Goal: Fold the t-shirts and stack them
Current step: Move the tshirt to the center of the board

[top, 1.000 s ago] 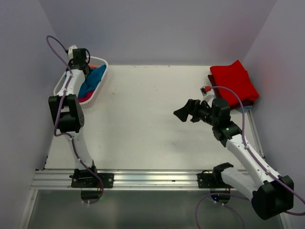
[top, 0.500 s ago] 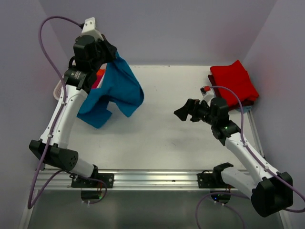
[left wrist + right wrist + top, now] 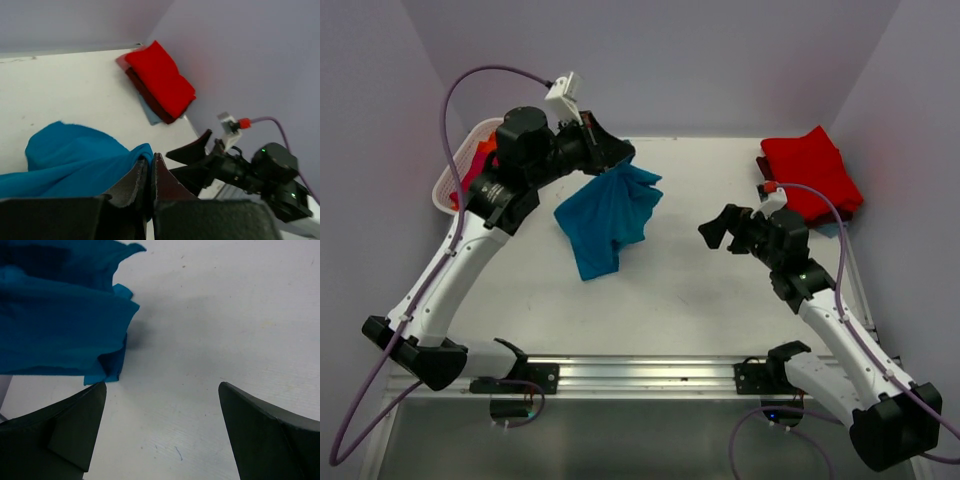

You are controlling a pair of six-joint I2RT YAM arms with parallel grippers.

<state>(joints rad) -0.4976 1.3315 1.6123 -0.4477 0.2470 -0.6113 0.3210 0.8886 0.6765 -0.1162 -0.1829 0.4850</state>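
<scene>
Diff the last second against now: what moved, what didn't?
The left gripper, shut on the teal t-shirt, lifted it out of the basket and swung it right, toward the centre, where it hangs. The right gripper stayed open and barely shifted. The folded red stack did not move.
</scene>
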